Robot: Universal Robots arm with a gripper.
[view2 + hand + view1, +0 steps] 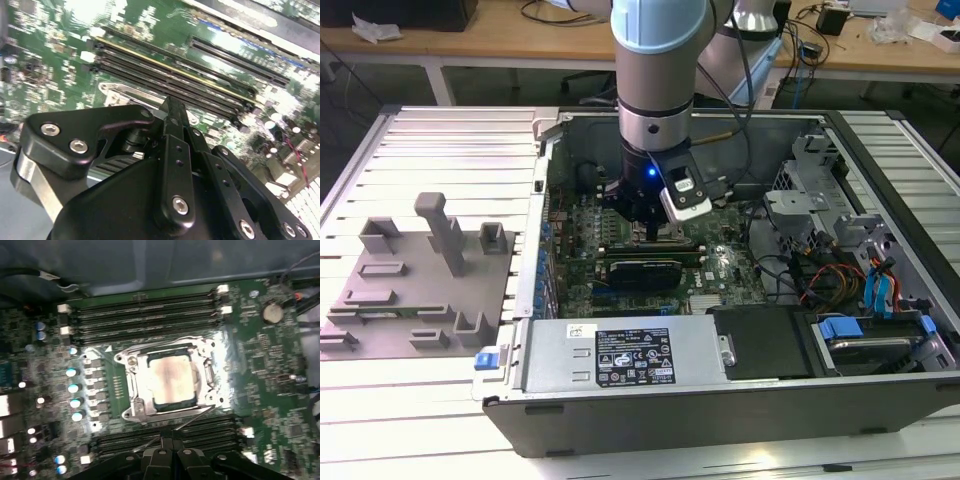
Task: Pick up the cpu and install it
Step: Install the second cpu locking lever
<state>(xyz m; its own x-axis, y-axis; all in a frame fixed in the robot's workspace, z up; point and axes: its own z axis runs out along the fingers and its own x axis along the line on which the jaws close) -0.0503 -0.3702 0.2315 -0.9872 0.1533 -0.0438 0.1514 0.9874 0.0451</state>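
The cpu (170, 377), a flat square chip with a pale silvery top, lies inside the metal-rimmed socket frame (131, 401) on the green motherboard in the first wrist view. My gripper (171, 440) hovers just off one side of the socket, over the memory slots, with its black fingertips together and nothing between them. In the exterior view the gripper (650, 232) reaches down into the open computer case (720, 415) over the middle of the board. The second wrist view shows the gripper (172, 107) close above the long slots.
Long memory slots (145, 315) run on both sides of the socket. A thin socket lever (195, 417) sticks out toward the gripper. A power supply (620, 355) and drive bays (870, 300) fill the case. A grey fixture plate with posts (420, 290) lies at the exterior view's left.
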